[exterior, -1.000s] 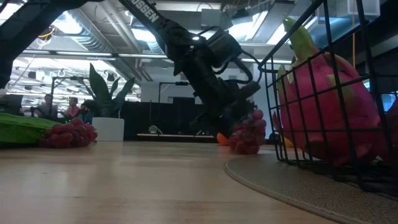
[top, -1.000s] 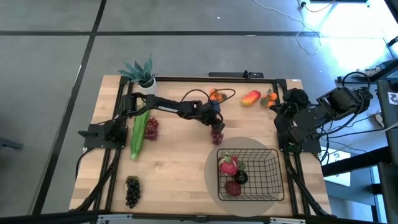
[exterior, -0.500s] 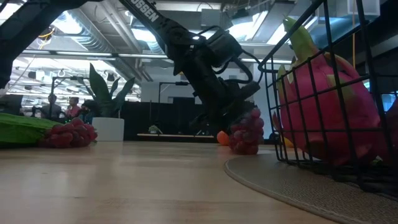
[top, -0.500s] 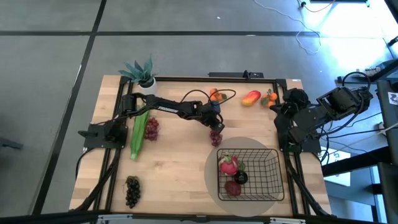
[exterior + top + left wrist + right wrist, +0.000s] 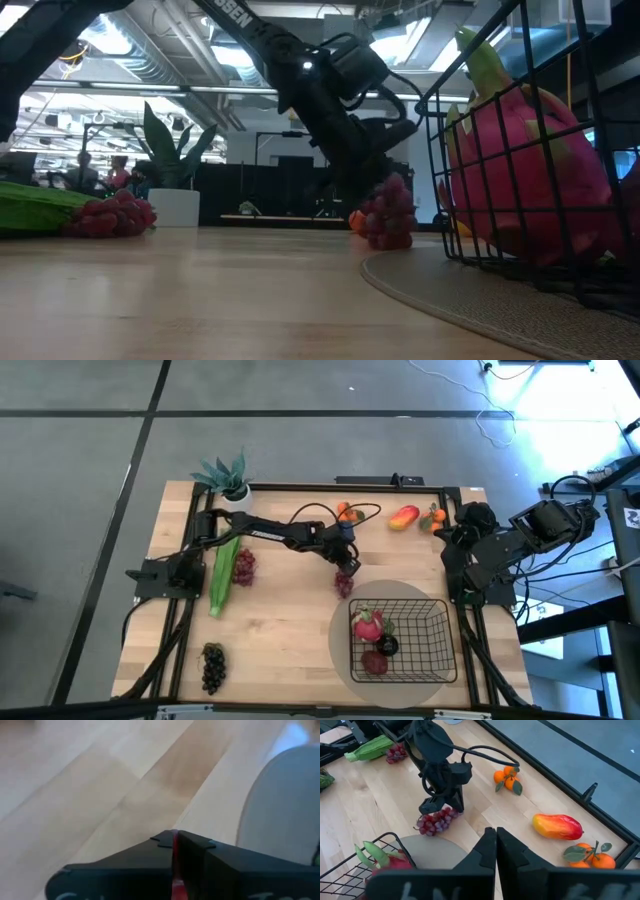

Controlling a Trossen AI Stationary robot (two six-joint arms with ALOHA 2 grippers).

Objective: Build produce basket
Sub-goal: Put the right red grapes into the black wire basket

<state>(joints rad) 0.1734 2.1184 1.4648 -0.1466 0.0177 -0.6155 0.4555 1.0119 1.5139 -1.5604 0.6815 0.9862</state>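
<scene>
Centre frame, left gripper (image 5: 345, 570) is clamped on a red grape bunch (image 5: 346, 582), likely to carry it to the basket (image 5: 443, 645) lower right

Free room and obstacles on the table

The wide bare wood between the dark grape bunch (image 5: 212, 666) at the near left and the round grey mat (image 5: 395, 635) is open for passing. The left arm (image 5: 270, 532) lies across the middle, and its left gripper (image 5: 345, 563), closed on a red grape bunch (image 5: 346, 582), blocks the far edge of the mat. The basket (image 5: 436, 642) walls close the near right, with a dragon fruit (image 5: 367, 624) inside. The green stalk (image 5: 222, 573) bars the left side.
</scene>
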